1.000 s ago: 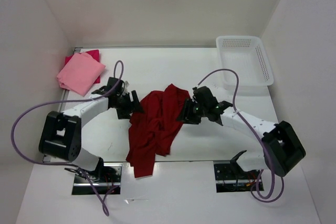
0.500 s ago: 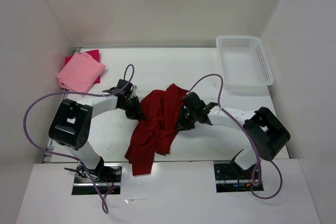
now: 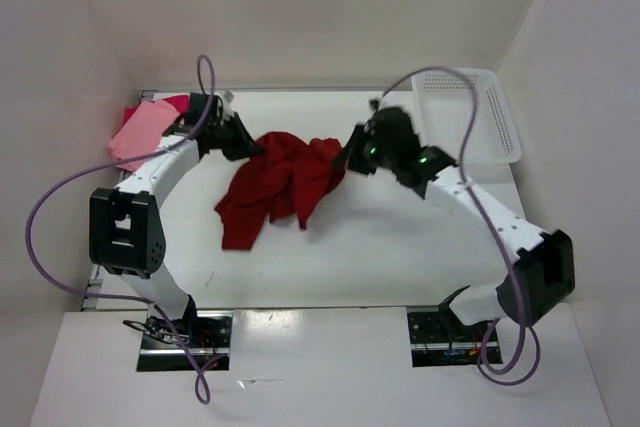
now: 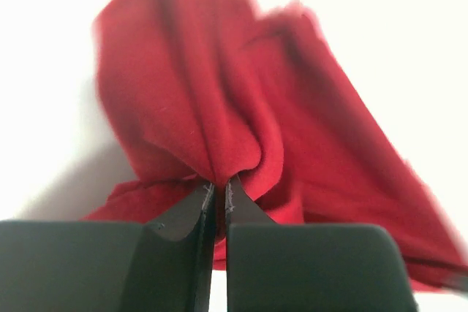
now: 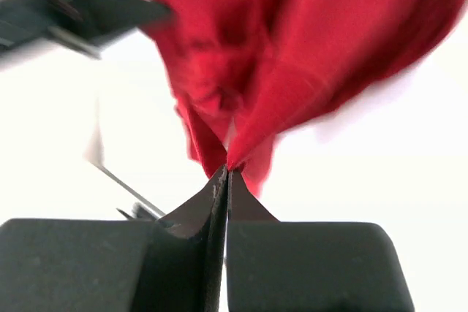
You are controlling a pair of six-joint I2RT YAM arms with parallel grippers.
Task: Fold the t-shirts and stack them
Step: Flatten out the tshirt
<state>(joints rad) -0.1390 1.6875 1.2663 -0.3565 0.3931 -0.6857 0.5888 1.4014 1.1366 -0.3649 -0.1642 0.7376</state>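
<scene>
pile at far left: a folded light pink t-shirt (image 3: 135,135) is seen lying on a magenta t-shirt (image 3: 176,102), at the far left corner of the table (image 3: 400,247).
left gripper (image 4: 217,188): its jaws are pinched almost together on a bunched fold at the left edge of the dark red t-shirt (image 3: 275,182).
dark red t-shirt: it is strung, crumpled, between the two grippers over the far middle of the table, with a tail drooping toward the near left; whether the tail touches the table cannot be told.
right gripper (image 5: 223,173): it is clamped tight on a pinch of the shirt's right edge.
basket (image 3: 495,122): it is set at the far right corner, just beyond the right arm.
step in hand: the third shirt is judged to be gripped at both sides for spreading; no fold is made in it yet.
next move: the cloth would need to be drawn apart and laid flat, with both pinches kept firm, so that clean folds can be made before stacking on the pile.
</scene>
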